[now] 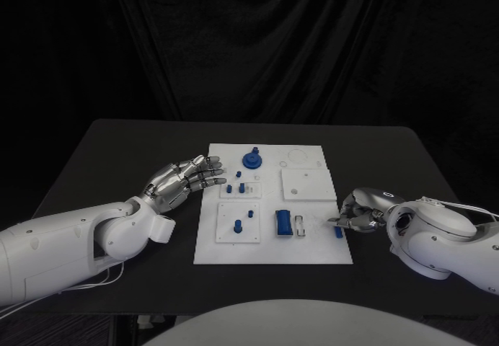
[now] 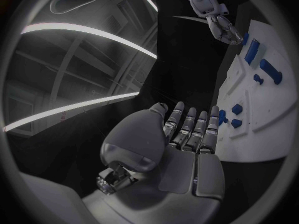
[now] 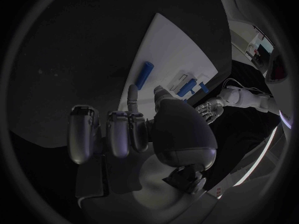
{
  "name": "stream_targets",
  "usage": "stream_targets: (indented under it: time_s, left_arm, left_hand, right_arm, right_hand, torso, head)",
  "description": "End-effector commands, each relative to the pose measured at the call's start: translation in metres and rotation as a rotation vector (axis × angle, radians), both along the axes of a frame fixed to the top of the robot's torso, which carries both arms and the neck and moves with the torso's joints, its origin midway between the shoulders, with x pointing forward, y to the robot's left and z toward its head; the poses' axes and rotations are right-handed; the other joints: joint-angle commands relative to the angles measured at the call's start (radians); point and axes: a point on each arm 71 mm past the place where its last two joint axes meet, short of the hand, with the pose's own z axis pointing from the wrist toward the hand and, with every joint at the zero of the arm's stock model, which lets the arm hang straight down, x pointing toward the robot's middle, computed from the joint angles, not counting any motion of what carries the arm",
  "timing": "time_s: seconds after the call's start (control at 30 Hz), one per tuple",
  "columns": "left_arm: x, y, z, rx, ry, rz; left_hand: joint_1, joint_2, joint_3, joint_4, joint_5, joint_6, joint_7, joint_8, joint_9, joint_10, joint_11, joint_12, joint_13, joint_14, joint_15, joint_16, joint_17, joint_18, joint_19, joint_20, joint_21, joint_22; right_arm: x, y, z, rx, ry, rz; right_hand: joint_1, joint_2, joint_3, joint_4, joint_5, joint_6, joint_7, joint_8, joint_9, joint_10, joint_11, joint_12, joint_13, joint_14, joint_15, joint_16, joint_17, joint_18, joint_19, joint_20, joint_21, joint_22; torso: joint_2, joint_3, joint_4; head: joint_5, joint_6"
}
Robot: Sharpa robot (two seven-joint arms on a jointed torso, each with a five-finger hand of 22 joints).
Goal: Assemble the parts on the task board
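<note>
I see a black curtain (image 1: 249,58) hanging in folds behind the black table's (image 1: 125,158) far edge, with long bright ceiling lights (image 2: 87,32) overhead.

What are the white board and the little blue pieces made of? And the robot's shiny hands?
The task board looks like matte white plastic, flat and glare-free. The blue parts seem plastic too: solid colour, smooth, moulded shapes. The left hand and right hand look like silvery metal, or metal-coloured plastic; they catch the light.
</note>
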Motion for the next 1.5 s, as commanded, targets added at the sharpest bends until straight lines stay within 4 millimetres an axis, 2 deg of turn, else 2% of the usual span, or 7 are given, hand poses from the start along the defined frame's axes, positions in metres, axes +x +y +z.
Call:
stream_targets:
  time_s: [0.03,0.4,0.83,0.97,1.2,1.3,1.5]
  left_arm:
    - [-0.001,-0.001,0.0,-0.014,-0.004,-0.009]
    - [-0.001,-0.001,0.0,-0.012,-0.002,-0.009]
    - [-0.001,-0.001,-0.001,-0.011,0.002,-0.012]
    - [-0.001,-0.001,-0.001,-0.011,0.003,-0.013]
    - [-0.001,-0.001,-0.001,-0.011,0.004,-0.014]
    - [-0.001,-0.001,-0.001,-0.011,0.004,-0.013]
    - [-0.002,-0.001,-0.002,-0.012,0.005,-0.014]
  left_hand:
    - [-0.001,-0.01,0.005,0.001,0.006,0.006,0.039,0.003,0.0,0.006,0.0,0.003,0.001,0.009,0.0,0.006,0.001,-0.02,0.005,0.0,0.005,-0.002]
    - [-0.001,-0.011,0.006,0.001,0.006,0.006,0.039,0.003,0.0,0.006,0.0,0.003,0.001,0.01,0.0,0.007,0.001,-0.02,0.006,0.0,0.005,-0.002]
    - [-0.001,-0.011,0.006,0.001,0.006,0.006,0.039,0.003,0.0,0.006,0.0,0.003,0.001,0.01,0.0,0.007,0.001,-0.02,0.006,0.0,0.005,-0.002]
    - [-0.001,-0.011,0.007,0.0,0.007,0.004,0.039,0.003,0.0,0.006,-0.001,0.002,0.001,0.01,0.0,0.007,0.001,-0.02,0.006,0.0,0.005,-0.002]
    - [-0.001,-0.01,0.008,0.0,0.007,0.004,0.039,0.003,0.0,0.006,-0.001,0.002,0.001,0.01,0.0,0.007,0.001,-0.02,0.006,0.0,0.005,-0.002]
    - [-0.001,-0.009,0.01,0.0,0.008,0.004,0.039,0.003,0.0,0.006,-0.001,0.003,0.001,0.01,0.001,0.007,0.001,-0.02,0.006,0.0,0.005,-0.002]
    - [-0.001,-0.008,0.012,0.0,0.009,0.004,0.039,0.003,0.0,0.006,-0.002,0.003,0.001,0.011,0.0,0.008,0.001,-0.02,0.006,0.0,0.005,-0.002]
  right_arm:
    - [-0.001,-0.002,-0.003,-0.053,0.026,-0.01]
    - [-0.001,0.001,-0.006,-0.067,0.047,0.0]
    - [-0.005,0.008,-0.017,-0.065,0.07,0.019]
    - [-0.006,0.01,-0.021,-0.067,0.082,0.025]
    - [-0.007,0.014,-0.024,-0.047,0.079,0.032]
    - [-0.007,0.016,-0.024,-0.008,0.07,0.029]
    - [-0.008,0.019,-0.02,0.13,0.056,0.008]
  right_hand:
    - [-0.01,0.002,-0.005,-0.002,-0.004,0.006,0.003,-0.006,-0.001,0.104,0.008,0.003,0.263,0.096,0.008,-0.006,0.213,0.002,0.048,0.005,-0.004,0.219]
    - [0.04,0.001,0.021,-0.01,0.075,0.004,0.006,-0.031,-0.023,0.104,0.011,0.003,0.263,0.097,0.01,-0.004,0.216,0.001,0.049,0.007,-0.002,0.22]
    - [0.167,-0.003,0.083,-0.047,0.305,0.02,0.006,-0.078,-0.075,0.104,0.01,0.003,0.263,0.096,0.01,-0.005,0.214,0.002,0.048,0.007,-0.003,0.219]
    - [0.22,-0.006,0.119,-0.086,0.384,0.026,0.005,-0.084,-0.085,0.104,0.009,0.003,0.263,0.097,0.008,-0.004,0.215,0.002,0.049,0.006,-0.002,0.22]
    - [0.261,-0.008,0.162,-0.133,0.429,0.028,0.008,-0.085,-0.089,0.104,0.011,0.003,0.263,0.096,0.01,-0.005,0.213,0.001,0.049,0.006,-0.001,0.22]
    - [0.273,-0.014,0.211,-0.158,0.376,0.03,0.013,-0.082,-0.088,0.104,0.015,0.003,0.263,0.096,0.013,-0.004,0.215,0.0,0.05,0.008,0.002,0.221]
    - [0.255,-0.029,0.268,-0.177,0.36,0.037,0.014,-0.073,-0.083,0.104,0.016,0.003,0.263,0.103,0.015,0.012,0.244,-0.009,0.066,0.011,0.039,0.234]
  torso:
    - [0.0,-0.0001,0.0009]
    - [0.0,-0.0008,0.0004]
    - [0.0,0.0004,-0.0007]
    - [0.0,0.0004,-0.0002]
    - [0.0,0.0007,0.0001]
    - [-0.001,0.0001,-0.0002]
    - [-0.001,-0.0001,-0.0001]
  head:
    - [-0.001,0.0]
    - [-0.001,0.0]
    - [0.0,0.0]
    - [-0.002,0.0]
    - [0.001,0.0]
    - [0.003,0.0]
    - [0.004,0.0]
